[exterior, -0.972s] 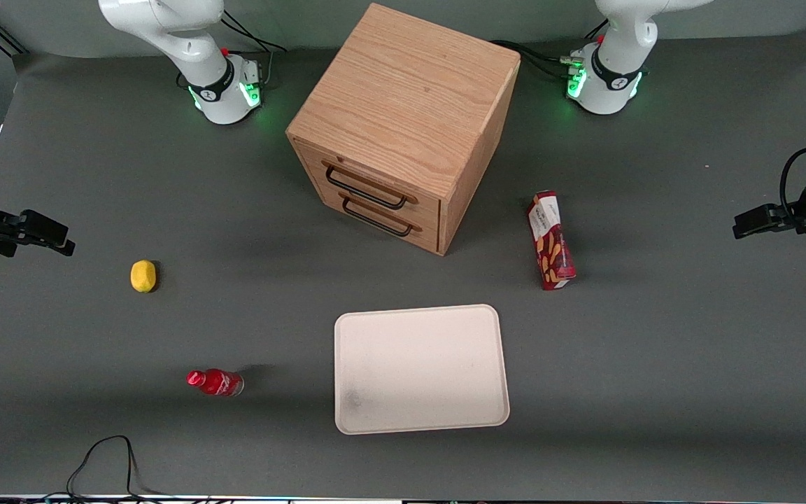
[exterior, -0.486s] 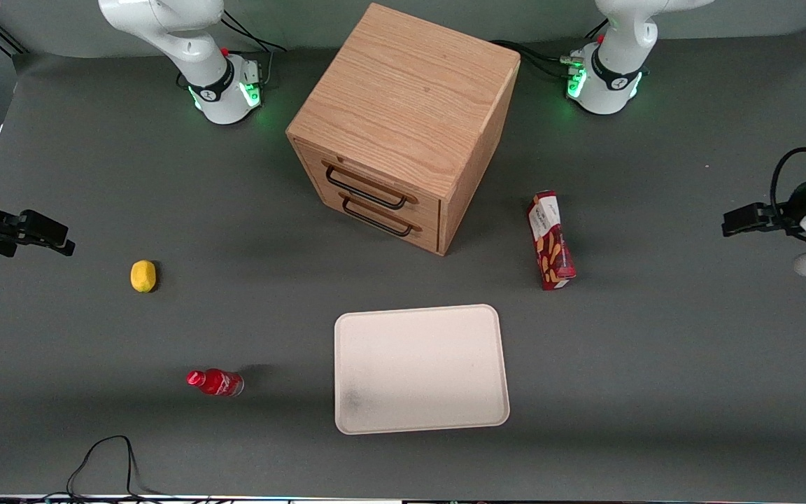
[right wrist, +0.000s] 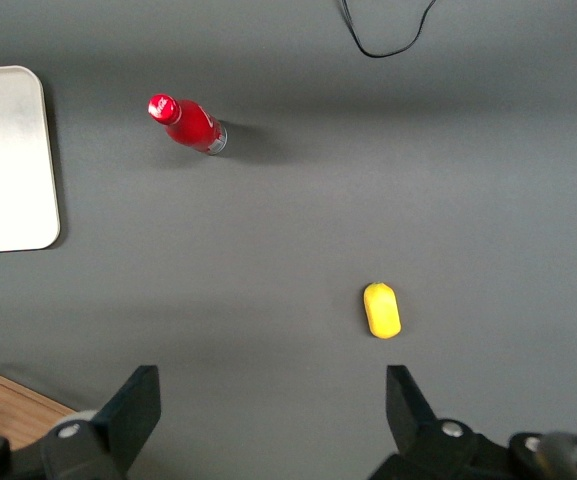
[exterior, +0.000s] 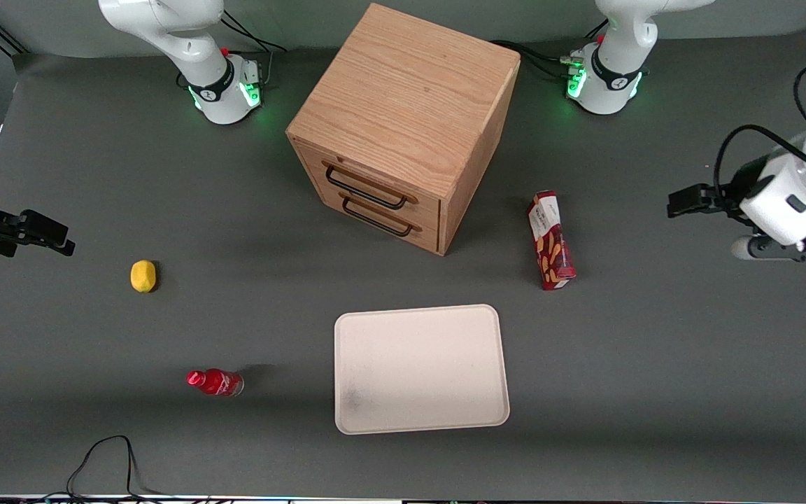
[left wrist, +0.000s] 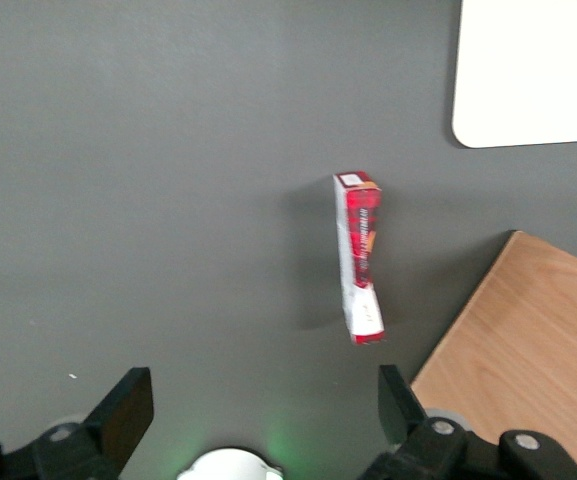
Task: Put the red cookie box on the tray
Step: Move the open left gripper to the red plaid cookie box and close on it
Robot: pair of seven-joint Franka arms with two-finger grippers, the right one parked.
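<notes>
Approach step: gripper (left wrist: 258, 410) wide open, empty, well apart from red cookie box (exterior: 550, 240). Next: descend, straddle box, then tray (exterior: 420, 420)

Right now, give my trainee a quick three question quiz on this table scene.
1. True or false: the red cookie box already lies on the tray.
2. The tool is: A open, B shut on the box.
3. What stands beside the red cookie box, toward the parked arm's end?

Key: 1 false, it lies on the table. 2 A, it hangs apart from the box. 3 the wooden drawer cabinet.
</notes>
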